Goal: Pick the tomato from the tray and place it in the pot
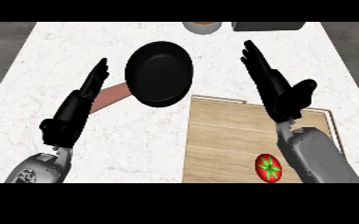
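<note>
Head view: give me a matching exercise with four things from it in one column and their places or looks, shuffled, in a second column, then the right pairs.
Things:
1. tomato
2. pot
3. tray
4. left hand

Descriptions:
A. black and round, with a reddish-brown handle, on the white counter
B. pale wood, at the lower right
C. open, fingers straight, at the view's left
D. red with a green top, lying on the wood near the right forearm

Pairs: 1-D, 2-A, 3-B, 4-C
</note>
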